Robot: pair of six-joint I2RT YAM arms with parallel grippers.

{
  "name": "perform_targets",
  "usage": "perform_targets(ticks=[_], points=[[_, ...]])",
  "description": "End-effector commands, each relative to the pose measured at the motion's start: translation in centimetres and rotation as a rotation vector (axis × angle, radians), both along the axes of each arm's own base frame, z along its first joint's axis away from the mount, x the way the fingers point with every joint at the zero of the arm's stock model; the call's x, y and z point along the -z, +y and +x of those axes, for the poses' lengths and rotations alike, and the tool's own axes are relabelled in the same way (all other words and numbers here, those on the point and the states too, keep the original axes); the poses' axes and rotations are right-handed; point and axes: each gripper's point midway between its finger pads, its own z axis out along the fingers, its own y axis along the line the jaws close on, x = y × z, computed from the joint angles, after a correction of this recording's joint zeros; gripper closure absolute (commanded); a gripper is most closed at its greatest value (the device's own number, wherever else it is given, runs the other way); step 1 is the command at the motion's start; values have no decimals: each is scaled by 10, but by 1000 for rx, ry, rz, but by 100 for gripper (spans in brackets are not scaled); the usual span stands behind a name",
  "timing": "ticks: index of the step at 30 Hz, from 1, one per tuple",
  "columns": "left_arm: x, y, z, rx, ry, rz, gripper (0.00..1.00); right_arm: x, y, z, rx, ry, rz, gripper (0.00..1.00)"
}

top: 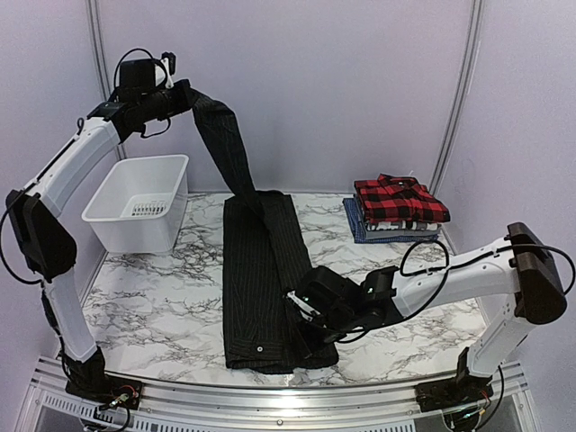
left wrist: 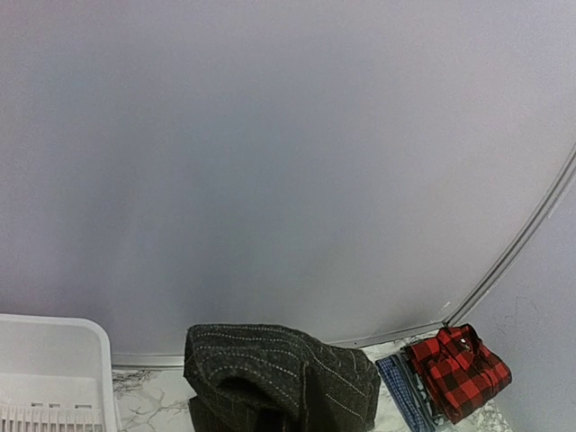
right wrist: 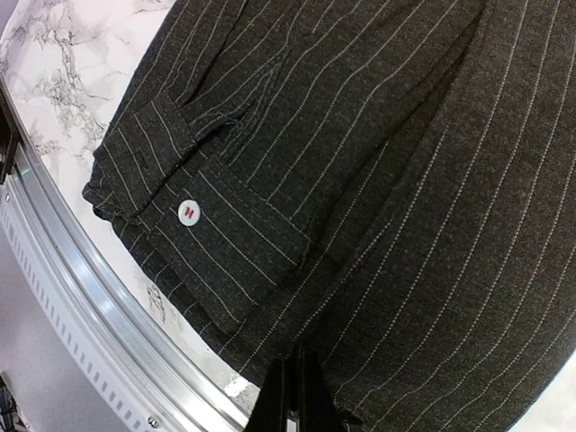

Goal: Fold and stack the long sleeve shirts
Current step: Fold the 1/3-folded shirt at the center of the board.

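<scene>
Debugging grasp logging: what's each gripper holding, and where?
Left gripper holds the black pinstripe shirt by a sleeve end, lifted high. Right gripper is shut against its near edge; a pinch cannot be told.

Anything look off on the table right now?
Nothing spilled or damaged. The black pinstripe shirt lies only partly flat: one sleeve hangs from the raised left gripper, and a cuff sits right at the table's near edge.
</scene>
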Motion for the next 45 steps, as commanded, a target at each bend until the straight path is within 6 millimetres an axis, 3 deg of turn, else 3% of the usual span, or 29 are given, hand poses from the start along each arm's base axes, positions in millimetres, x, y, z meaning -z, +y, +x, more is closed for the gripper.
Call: perform_targets(ticks=[1,14,27,32,35,41,45], points=[[-18,-8,19,27,-86,0,100,-17,19,2,-15,-15,78,100],[-25,-12,24,44,-122,11,100,-28,62,6,-81,-5,156,100],[-16,-13,18,63,-105,34,100,6,41,-12,-91,70,97,100],[-10,-25,5,155,-92,41,100,11,39,-16,-104,84,102,100],[-1,-38,-7,244,-62,20,100,2,48,-14,-119,69,136,90],[25,-53,-30,349,12,-2,100,-21,76,-8,-160,44,210,80],[41,-74,-54,477,62,-21,100,-31,79,1,-143,18,236,69]])
